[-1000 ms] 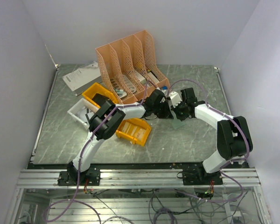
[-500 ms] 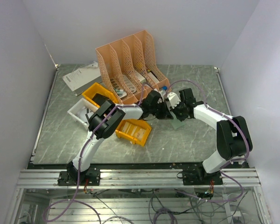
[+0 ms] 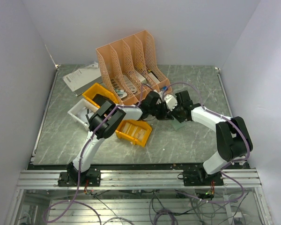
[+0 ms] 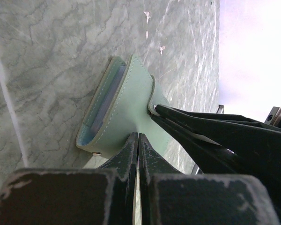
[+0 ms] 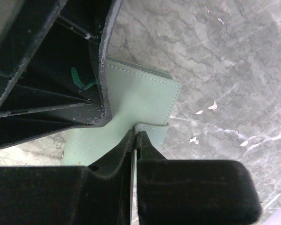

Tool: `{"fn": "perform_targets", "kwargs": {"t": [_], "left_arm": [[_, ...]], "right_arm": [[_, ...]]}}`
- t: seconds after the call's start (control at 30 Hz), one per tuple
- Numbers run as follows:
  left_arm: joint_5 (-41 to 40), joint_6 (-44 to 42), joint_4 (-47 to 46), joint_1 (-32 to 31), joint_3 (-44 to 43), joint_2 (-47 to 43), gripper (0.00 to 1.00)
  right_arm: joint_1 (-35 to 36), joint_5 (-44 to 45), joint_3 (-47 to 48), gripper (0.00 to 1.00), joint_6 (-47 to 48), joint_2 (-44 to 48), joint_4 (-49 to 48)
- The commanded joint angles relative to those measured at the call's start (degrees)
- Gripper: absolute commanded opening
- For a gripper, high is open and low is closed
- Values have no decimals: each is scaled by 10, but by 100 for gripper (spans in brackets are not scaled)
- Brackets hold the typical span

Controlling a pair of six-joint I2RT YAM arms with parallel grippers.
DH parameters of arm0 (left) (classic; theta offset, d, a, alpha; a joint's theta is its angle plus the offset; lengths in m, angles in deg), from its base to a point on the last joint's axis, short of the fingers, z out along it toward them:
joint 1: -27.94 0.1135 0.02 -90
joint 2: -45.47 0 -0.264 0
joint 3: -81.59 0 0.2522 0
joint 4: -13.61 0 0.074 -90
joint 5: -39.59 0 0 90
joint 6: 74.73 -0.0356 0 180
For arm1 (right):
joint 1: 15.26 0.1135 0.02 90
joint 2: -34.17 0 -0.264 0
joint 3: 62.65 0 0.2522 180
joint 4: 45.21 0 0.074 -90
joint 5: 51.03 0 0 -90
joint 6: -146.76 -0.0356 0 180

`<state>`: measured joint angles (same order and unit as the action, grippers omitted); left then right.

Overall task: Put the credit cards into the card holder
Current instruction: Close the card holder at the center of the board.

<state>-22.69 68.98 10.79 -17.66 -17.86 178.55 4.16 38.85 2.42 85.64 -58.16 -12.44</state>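
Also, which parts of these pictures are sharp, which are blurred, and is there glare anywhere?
Left wrist view: the card holder is sharp, the left tool close to the lens is soft, and the upper right corner is washed out white. Right wrist view: the right tool is dark and blurred, the table sharp. Top external view: even light, soft shadows, no glare.

Plain pale walls (image 3: 131, 28) close in the upper, left and right frame around a grey marbled surface (image 3: 61, 136); a metal rail (image 3: 140, 178) spans the bottom.
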Motion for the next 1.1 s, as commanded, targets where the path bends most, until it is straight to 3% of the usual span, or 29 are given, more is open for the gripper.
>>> {"fn": "perform_targets", "kwargs": {"t": [0.0,0.57,0.9,1.07], "left_arm": [[26,21,-44,11,22,21,7],[34,23,-40,22,17,17,7],[43,30,-52,21,18,23,7],[41,26,-45,23,17,20,7]], "right_arm": [[19,-17,-54,0,-8,-50,78],[85,-39,-76,0,-15,-79,100],[85,-35,-84,0,-24,-90,105],[85,-44,-81,5,-27,-73,105]]}}
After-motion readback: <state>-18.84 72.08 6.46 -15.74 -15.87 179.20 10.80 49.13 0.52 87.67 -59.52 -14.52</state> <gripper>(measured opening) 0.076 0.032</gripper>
